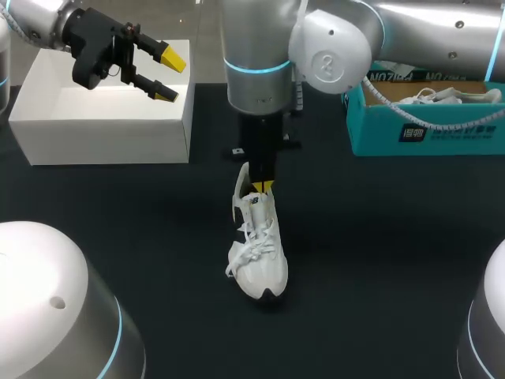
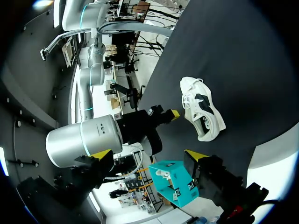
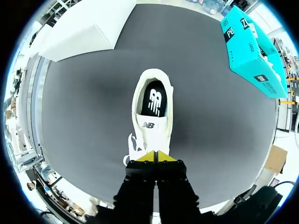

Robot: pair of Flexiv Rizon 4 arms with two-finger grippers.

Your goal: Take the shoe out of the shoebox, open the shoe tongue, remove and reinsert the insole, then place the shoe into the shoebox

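My right end effector (image 3: pixel 155 157) has its two yellow tips pinched together, with only a hairline between them. It hangs directly over the white sneaker (image 3: pixel 153 114), above the laces. I cannot tell whether the tips have caught a lace or the tongue, or whether they touch the sneaker at all. Ahead of this end effector the sneaker's mouth gapes open, showing the dark insole (image 3: pixel 154 99) lying inside. The tongue sits between that opening and the tips.

In the head view the sneaker stands upright on its sole on the dark tabletop (image 1: pixel 379 237). Its toe points toward my base, and the right end effector comes straight down over its heel end.

The teal shoebox (image 1: pixel 418 130) is well off to one side of the right end effector, at the far right of the tabletop. It is open on top, with a second white shoe (image 1: pixel 442 96) lying in it. The sneaker is outside it and well apart from it.

My left end effector (image 1: pixel 168 76) is spread wide with nothing between its fingers. It hovers above the white box (image 1: pixel 102 118) at the far left of the tabletop. Its wrist camera shows the sneaker well ahead of it, with the right end effector just beside the sneaker and the teal shoebox nearer in.
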